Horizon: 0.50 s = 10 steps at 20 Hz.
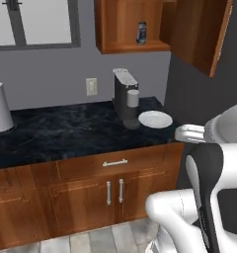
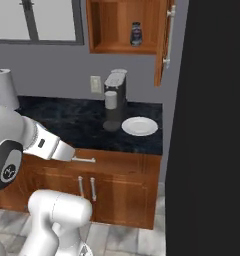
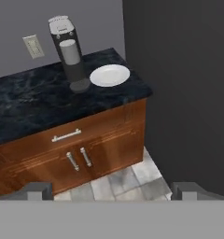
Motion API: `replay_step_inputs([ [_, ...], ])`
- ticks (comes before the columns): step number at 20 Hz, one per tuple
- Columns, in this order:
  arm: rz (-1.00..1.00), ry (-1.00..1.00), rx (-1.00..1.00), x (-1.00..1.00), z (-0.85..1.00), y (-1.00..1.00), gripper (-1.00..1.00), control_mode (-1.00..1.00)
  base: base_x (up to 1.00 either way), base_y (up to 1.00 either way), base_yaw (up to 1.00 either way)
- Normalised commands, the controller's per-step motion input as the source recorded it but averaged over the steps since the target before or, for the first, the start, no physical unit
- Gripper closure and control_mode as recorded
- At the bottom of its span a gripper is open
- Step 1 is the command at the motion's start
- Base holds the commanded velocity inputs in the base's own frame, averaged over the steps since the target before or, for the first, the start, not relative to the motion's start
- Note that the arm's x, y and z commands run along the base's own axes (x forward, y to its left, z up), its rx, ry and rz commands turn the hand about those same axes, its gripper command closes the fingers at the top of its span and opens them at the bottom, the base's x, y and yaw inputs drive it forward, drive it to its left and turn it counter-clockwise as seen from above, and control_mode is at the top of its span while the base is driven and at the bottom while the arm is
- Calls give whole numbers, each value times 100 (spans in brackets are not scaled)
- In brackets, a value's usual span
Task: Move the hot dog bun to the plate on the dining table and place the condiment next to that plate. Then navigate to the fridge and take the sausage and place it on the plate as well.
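Condiment bottle (image 2: 136, 34) is seen in the open wall cabinet (image 2: 99, 30); fetch step is judged pending. Gripper (image 3: 111, 190) is spread apart, empty; a raised reach is needed.

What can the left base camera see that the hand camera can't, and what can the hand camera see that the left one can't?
The left base view alone has the paper-towel roll, the window, and the open upper cabinet with a small bottle inside.

The hand view alone has the gripper's open fingers low in the picture and more of the grey tiled floor.

Both show the black marbled counter, the coffee machine, the plain white plate, the wall outlet, the drawer handle and the wood cabinet doors.
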Motion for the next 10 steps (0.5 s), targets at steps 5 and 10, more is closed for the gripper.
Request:
replay_step_inputs([
  [5,0,0,0,0,0,0,-100,100,72,28,-21],
  [10,0,0,0,0,0,0,-100,100,53,31,-15],
])
